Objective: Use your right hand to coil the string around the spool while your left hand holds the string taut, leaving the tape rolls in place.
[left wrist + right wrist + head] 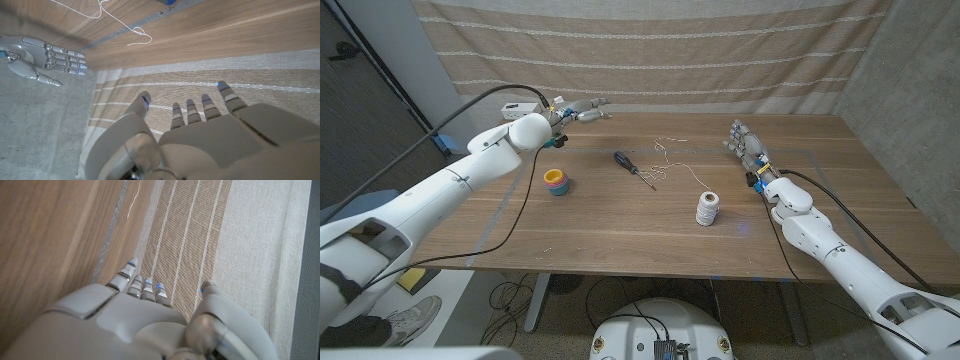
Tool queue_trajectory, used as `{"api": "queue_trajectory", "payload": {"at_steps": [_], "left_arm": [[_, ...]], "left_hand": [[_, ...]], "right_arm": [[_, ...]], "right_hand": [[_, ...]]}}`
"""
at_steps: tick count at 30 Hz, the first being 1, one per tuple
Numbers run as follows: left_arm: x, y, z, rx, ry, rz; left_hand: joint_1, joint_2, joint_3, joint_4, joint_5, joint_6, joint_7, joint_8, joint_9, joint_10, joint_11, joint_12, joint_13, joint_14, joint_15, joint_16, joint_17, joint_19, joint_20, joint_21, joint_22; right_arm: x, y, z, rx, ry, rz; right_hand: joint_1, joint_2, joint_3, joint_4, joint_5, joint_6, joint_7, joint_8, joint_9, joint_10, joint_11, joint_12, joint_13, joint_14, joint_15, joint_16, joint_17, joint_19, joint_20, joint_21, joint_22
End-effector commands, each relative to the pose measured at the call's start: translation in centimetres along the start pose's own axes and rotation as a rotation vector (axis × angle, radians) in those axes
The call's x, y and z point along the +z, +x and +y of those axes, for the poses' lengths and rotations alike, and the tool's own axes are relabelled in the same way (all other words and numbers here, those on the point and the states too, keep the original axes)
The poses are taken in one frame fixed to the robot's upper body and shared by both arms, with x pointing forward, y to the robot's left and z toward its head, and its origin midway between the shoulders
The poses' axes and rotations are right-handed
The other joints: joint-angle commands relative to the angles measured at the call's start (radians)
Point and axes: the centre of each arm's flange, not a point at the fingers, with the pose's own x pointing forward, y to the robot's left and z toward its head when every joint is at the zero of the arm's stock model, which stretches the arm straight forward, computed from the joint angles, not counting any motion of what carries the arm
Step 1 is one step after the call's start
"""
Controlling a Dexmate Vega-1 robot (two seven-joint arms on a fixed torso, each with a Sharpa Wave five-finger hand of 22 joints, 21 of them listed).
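Note:
A white spool (708, 208) wound with string stands upright right of the table's middle. Its loose white string (671, 165) trails in loops toward the far edge, and it also shows as string (120, 22) and a short piece of string (133, 203) in the wrist views. My left hand (582, 110) hovers at the far left of the table, fingers apart and holding nothing; this left hand (200, 130) faces the curtain. My right hand (745, 142) is at the far right beyond the spool, fingers extended, empty. The right hand (45, 57) and right hand (140, 315) hold nothing.
A stack of coloured tape rolls (557, 182) sits left of centre. A black-handled screwdriver (634, 169) lies between the rolls and the string. A beige striped curtain (650, 50) hangs behind the wooden table (620, 235). A black cable (520, 190) droops from my left arm.

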Motion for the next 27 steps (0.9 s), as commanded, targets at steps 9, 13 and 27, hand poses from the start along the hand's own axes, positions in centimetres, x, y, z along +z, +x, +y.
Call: {"api": "queue_trajectory", "payload": {"at_steps": [9, 13, 27], "left_arm": [[3.7, 1.7, 0.7, -0.139, 0.282, 0.035], [4.3, 1.8, 0.6, -0.159, 0.328, 0.036], [5.7, 2.3, -0.3, -0.233, 0.518, 0.053]], "left_hand": [[0.038, -0.013, -0.002, -0.038, -0.003, 0.054, -0.006, 0.013, 0.006, 0.027, -0.015, 0.000, 0.006, 0.012, -0.013, -0.005, 0.003, 0.018, -0.012, 0.000, 0.003], [0.050, -0.015, -0.002, -0.050, -0.003, 0.068, -0.003, 0.014, 0.006, 0.031, -0.020, -0.002, 0.006, 0.021, -0.025, -0.004, 0.003, 0.028, -0.012, 0.001, 0.003], [0.193, -0.027, 0.018, -0.101, 0.001, 0.123, -0.032, 0.016, 0.006, 0.087, -0.034, -0.005, 0.006, 0.074, -0.064, -0.003, 0.002, 0.074, -0.104, -0.004, -0.002]], "right_arm": [[-0.2, -0.5, -0.2, -0.018, 0.004, -0.009], [-0.2, -0.6, -0.2, -0.020, 0.003, -0.011], [-0.3, -0.9, -0.3, -0.029, 0.007, -0.011]], "right_hand": [[0.011, 0.003, 0.004, -0.005, -0.001, 0.007, -0.003, 0.003, 0.002, 0.015, 0.006, 0.005, 0.004, 0.005, 0.000, 0.002, 0.003, 0.004, 0.002, 0.004, 0.005], [0.011, 0.003, 0.004, -0.005, -0.002, 0.007, -0.003, 0.002, 0.002, 0.016, 0.006, 0.005, 0.004, 0.006, 0.000, 0.002, 0.003, 0.004, 0.002, 0.004, 0.005], [0.017, 0.003, 0.009, -0.012, -0.003, 0.007, -0.005, 0.002, 0.002, 0.017, 0.006, 0.004, 0.004, 0.007, 0.000, 0.001, 0.002, 0.005, 0.002, 0.004, 0.005]]}}
